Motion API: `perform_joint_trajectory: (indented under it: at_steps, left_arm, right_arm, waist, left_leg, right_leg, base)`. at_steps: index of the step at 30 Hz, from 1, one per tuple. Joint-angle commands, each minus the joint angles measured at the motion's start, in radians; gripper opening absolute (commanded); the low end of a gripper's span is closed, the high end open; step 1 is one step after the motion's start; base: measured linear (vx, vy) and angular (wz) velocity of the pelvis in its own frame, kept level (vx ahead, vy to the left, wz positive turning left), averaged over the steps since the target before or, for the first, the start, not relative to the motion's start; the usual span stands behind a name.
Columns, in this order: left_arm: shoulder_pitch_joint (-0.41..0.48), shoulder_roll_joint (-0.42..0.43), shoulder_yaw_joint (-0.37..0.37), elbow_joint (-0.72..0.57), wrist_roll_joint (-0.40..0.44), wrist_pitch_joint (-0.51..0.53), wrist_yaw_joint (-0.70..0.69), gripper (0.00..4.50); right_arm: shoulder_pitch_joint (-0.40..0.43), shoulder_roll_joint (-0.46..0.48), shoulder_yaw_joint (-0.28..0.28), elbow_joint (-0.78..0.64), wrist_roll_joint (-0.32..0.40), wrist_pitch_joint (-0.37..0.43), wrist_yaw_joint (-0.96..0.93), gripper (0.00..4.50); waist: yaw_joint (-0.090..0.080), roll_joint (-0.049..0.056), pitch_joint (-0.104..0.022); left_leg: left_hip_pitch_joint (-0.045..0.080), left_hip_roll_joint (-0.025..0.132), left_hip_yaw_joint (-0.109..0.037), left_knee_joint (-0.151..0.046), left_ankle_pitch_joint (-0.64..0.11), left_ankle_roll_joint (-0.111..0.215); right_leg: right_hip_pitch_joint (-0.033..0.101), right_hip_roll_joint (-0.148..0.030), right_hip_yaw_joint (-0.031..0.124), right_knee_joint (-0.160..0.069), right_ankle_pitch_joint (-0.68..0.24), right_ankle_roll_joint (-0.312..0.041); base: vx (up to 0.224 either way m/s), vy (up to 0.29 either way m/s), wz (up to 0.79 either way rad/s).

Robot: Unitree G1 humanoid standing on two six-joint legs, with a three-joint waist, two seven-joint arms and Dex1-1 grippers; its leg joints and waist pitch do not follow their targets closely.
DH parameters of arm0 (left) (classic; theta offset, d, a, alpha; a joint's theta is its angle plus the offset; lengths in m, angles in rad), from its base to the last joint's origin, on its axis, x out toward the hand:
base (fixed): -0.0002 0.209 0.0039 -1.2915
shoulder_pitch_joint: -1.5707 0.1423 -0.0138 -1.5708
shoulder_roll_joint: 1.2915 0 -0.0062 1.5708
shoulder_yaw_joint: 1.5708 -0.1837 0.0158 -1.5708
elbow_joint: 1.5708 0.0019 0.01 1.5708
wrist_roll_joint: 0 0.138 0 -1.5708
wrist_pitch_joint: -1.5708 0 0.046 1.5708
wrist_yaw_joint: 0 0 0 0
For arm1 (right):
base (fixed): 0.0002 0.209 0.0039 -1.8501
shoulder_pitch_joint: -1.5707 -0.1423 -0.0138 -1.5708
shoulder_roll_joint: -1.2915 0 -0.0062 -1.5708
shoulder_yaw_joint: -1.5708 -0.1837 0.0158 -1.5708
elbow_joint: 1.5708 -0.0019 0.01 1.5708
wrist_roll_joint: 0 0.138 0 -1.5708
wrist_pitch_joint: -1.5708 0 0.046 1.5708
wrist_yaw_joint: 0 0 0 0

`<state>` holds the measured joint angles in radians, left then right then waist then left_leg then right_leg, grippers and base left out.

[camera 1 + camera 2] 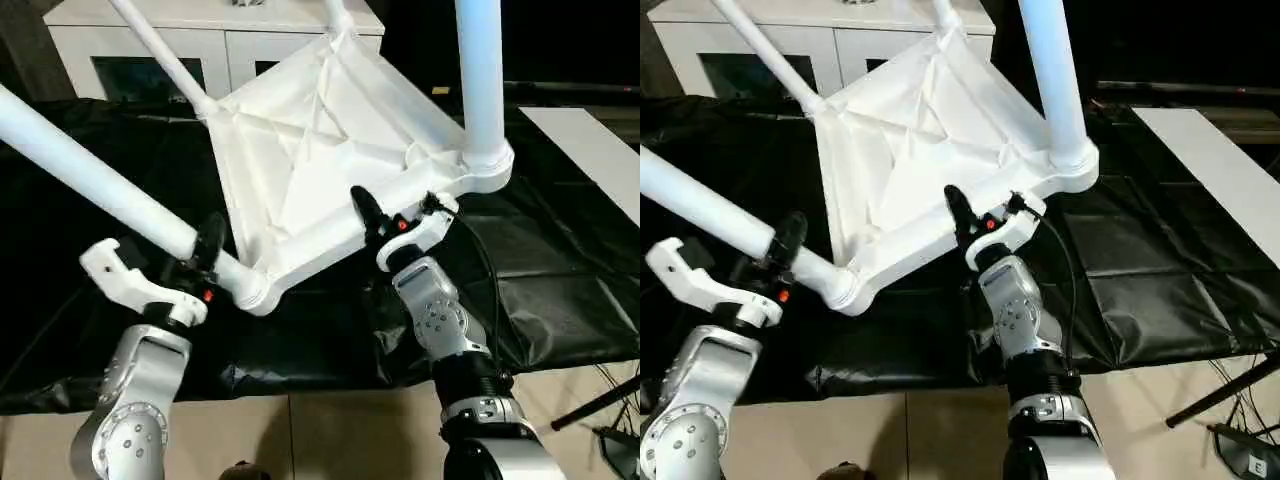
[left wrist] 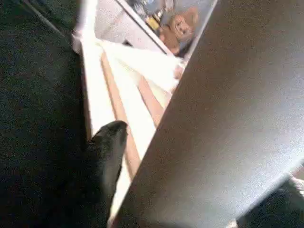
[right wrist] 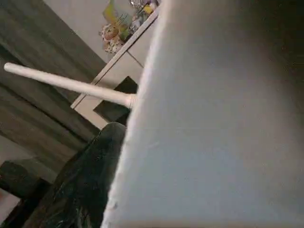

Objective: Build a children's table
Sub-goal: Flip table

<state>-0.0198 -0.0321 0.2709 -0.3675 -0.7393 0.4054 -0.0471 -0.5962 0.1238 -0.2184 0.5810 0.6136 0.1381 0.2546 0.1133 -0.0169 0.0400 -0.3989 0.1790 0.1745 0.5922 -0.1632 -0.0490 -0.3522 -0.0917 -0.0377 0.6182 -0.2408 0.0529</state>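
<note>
The white children's table (image 1: 300, 150) is tilted up over the black cloth, its ribbed underside facing me and its legs fitted at the corners. My left gripper (image 1: 197, 250) is opening at the near-left leg (image 1: 90, 175) just above its socket; in the left wrist view one black finger (image 2: 107, 156) lies against that leg (image 2: 228, 118). My right gripper (image 1: 385, 215) is shut on the tabletop's near rim, between the near-left corner and the upright right leg (image 1: 480, 80). The right wrist view has a black finger (image 3: 90, 180) beside the rim (image 3: 213, 118).
A white cabinet with glass-fronted doors (image 1: 120, 45) stands behind the table. A long flat white board (image 1: 590, 150) lies at the right. Black cloth (image 1: 560, 260) covers the work surface. Cables and a stand leg (image 1: 600, 410) lie on the floor at lower right.
</note>
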Motion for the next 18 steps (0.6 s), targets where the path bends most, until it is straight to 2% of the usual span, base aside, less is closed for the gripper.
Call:
perform_joint_trajectory:
  at_steps: [1, 2, 3, 5, 9, 10, 12, 15, 18]
  left_arm:
    - [-0.006, 0.003, 0.066, -0.002, 0.018, -0.044, 0.032, 3.39]
    - [-0.011, 0.011, 0.08, 0.014, 0.046, -0.059, 0.052, 3.39]
    - [-0.021, 0.026, 0.112, 0.049, 0.084, -0.081, 0.092, 3.63]
    - [-0.026, 0.035, 0.13, 0.065, 0.097, -0.099, 0.108, 3.73]
    - [-0.038, 0.055, 0.166, 0.085, 0.086, -0.111, 0.128, 3.93]
    - [-0.038, 0.055, 0.166, 0.085, 0.086, -0.111, 0.128, 3.97]
    - [-0.053, 0.071, 0.19, 0.107, 0.1, -0.125, 0.149, 3.97]
    - [-0.07, 0.085, 0.229, 0.145, 0.11, -0.145, 0.187, 3.97]
    - [-0.067, 0.089, 0.233, 0.153, 0.118, -0.148, 0.196, 3.97]
  right_arm:
    - [-0.021, -0.071, -0.031, -0.058, -0.086, -0.085, -0.077, 2.22]
    - [-0.023, -0.088, -0.024, -0.071, -0.112, -0.098, -0.089, 2.22]
    - [-0.025, -0.128, 0.008, -0.103, -0.181, -0.114, -0.107, 2.22]
    - [-0.026, -0.152, 0.027, -0.124, -0.231, -0.121, -0.118, 2.22]
    - [-0.032, -0.189, 0.038, -0.176, -0.273, -0.095, -0.14, 2.22]
    - [-0.032, -0.189, 0.038, -0.176, -0.273, -0.095, -0.14, 2.22]
    - [-0.034, -0.231, 0.072, -0.22, -0.309, -0.032, -0.154, 2.16]
    - [-0.039, -0.282, 0.1, -0.285, -0.365, 0.028, -0.212, 2.14]
    - [-0.044, -0.292, 0.097, -0.306, -0.387, 0.042, -0.234, 2.1]
  waist:
    - [-0.004, 0.008, -0.061]
    - [-0.004, 0.008, -0.06]
    - [-0.002, 0.01, -0.059]
    - [-0.002, 0.013, -0.058]
    - [-0.001, 0.014, -0.057]
    - [-0.001, 0.013, -0.057]
    - [0.001, 0.012, -0.057]
    - [0.004, 0.01, -0.06]
    - [0.008, 0.01, -0.062]
  left_leg:
    - [0.037, 0.042, -0.011, -0.073, -0.163, -0.052]
    - [0.037, 0.043, -0.012, -0.075, -0.174, -0.056]
    - [0.041, 0.044, -0.013, -0.079, -0.203, -0.072]
    - [0.038, 0.044, -0.017, -0.083, -0.226, -0.09]
    - [0.043, 0.044, -0.017, -0.086, -0.286, -0.122]
    - [0.044, 0.044, -0.017, -0.087, -0.292, -0.123]
    - [0.043, 0.042, -0.019, -0.087, -0.3, -0.123]
    - [0.039, 0.039, -0.018, -0.082, -0.262, -0.119]
    - [0.041, 0.039, -0.016, -0.079, -0.248, -0.117]
  right_leg:
    - [0.013, -0.034, 0.024, -0.054, 0.096, -0.122]
    - [0.012, -0.034, 0.024, -0.055, 0.08, -0.119]
    - [0.009, -0.033, 0.025, -0.058, 0.04, -0.095]
    - [0.01, -0.034, 0.024, -0.061, 0.005, -0.076]
    - [0.002, -0.033, 0.025, -0.065, -0.036, -0.056]
    - [0.001, -0.032, 0.025, -0.065, -0.038, -0.053]
    - [0.002, -0.03, 0.026, -0.068, -0.039, -0.042]
    - [0.006, -0.031, 0.026, -0.065, 0.004, -0.028]
    - [0.002, -0.03, 0.025, -0.063, 0.015, -0.037]
  base:
    - [0.0, 0.0, 0.0]
    - [0.0, 0.0, 0.0]
    - [0.0, 0.0, 0.0]
    - [0.0, 0.0, 0.0]
    - [0.0, 0.0, 0.0]
    - [0.0, 0.0, 0.0]
    - [0.0, 0.0, 0.0]
    - [0.0, 0.0, 0.0]
    - [0.0, 0.0, 0.0]
